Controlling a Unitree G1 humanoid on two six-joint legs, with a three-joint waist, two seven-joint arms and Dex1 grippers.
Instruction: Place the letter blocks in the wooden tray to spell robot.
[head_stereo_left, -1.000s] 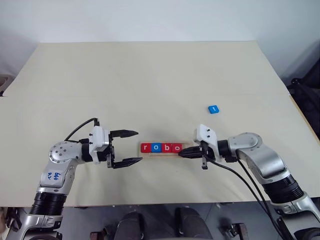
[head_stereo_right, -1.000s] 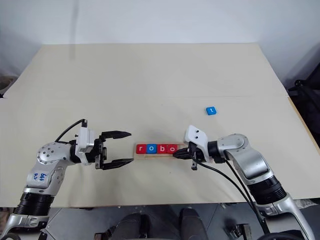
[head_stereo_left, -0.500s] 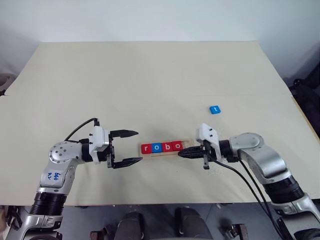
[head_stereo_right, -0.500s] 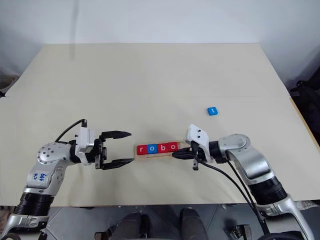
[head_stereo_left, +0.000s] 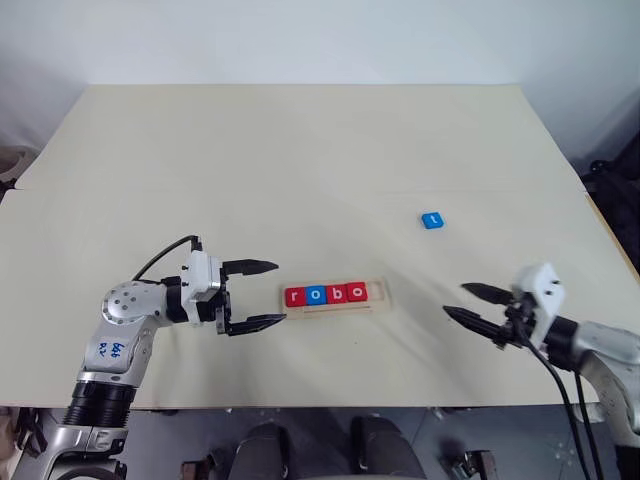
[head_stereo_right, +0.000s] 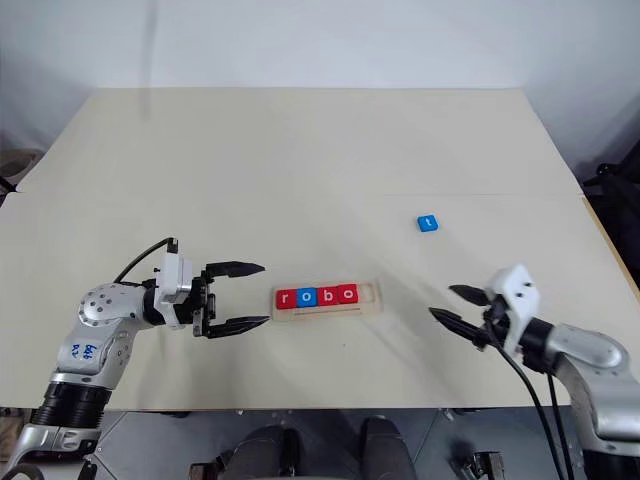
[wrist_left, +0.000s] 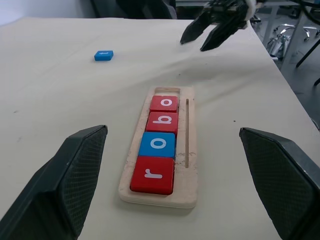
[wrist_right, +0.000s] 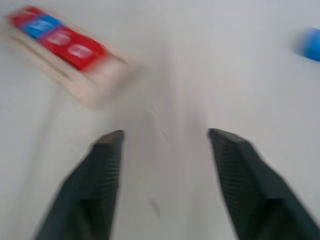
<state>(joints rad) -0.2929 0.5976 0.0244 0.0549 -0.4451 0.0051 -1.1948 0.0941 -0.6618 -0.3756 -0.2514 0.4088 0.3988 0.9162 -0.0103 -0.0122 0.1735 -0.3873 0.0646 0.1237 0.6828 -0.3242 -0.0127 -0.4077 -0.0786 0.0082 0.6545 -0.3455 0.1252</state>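
- The wooden tray (head_stereo_left: 337, 296) lies at the lower centre of the head view on the table (head_stereo_left: 300, 160), its long axis running left to right across the frame.
- Four letter blocks sit in its groove, reading r, o, b, o: red r block (head_stereo_left: 294, 297), blue o block (head_stereo_left: 315, 295), red b block (head_stereo_left: 337, 294), red o block (head_stereo_left: 357, 292). The slot at the tray's right end is bare.
- The blue t block (head_stereo_left: 431, 220) lies flat on the table, up and to the right of the tray and well apart from it.
- The right gripper (head_stereo_left: 468, 303) hovers at the lower right, jaws spread and empty, pointing left toward the tray. The t block lies above it and slightly left in the frame.
- The left gripper (head_stereo_left: 262, 293) sits just left of the tray's r end, jaws spread, holding nothing, pointing right along the tray's length.
- The right arm is judged the nearer one for the t block; the next move likely calls for a reach up-frame, then a carry down and left to the free slot.
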